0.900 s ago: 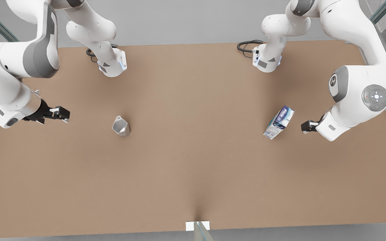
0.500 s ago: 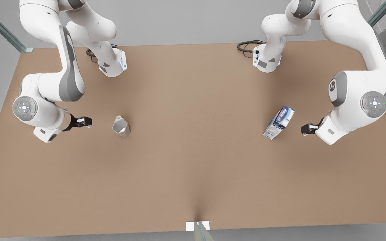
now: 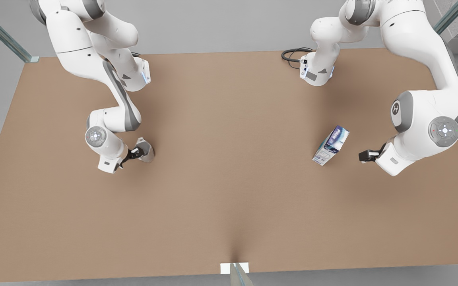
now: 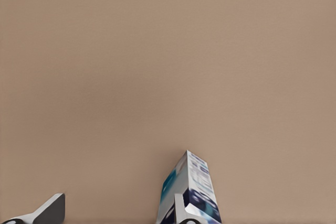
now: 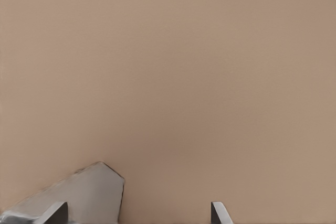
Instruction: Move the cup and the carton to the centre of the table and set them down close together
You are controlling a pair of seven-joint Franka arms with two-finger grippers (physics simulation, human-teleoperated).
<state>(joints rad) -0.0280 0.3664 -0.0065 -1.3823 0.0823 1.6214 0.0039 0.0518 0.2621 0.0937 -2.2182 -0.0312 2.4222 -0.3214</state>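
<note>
Table: one large flat table (image 3: pixel 229 190) with a plain matte light-brown top; grey floor shows past its far edge, and slanted glass-like bars stand at both far corners.
Arm bases: two, bolted near the far edge, each with a dark cable (image 3: pixel 292 53) looped beside it.
Cup: one silver-grey faceted cup (image 3: pixel 146 151), upright on the table at the front view's left; whether anything is inside cannot be told.
Carton: one white carton (image 3: pixel 330 145) with blue and dark-purple print, standing on the table at the front view's right, well apart from the cup.
Right gripper: the right gripper (image 3: pixel 134 152) sits low at the cup, its dark tips touching or all but touching the cup's side. In the right wrist view two fingertips (image 5: pixel 219 212) stand spread, with the cup (image 5: pixel 79 195) against one of them and off to that side of the gap, not centred between them.
Left gripper: the left gripper (image 3: pixel 366 155) hangs just beside the carton, on the side away from the table's centre, not touching it. In the left wrist view its fingertips (image 4: pixel 50 209) are apart, and the carton (image 4: pixel 190 190) stands just ahead of them.
Count: two arms, one cup, one carton.
</note>
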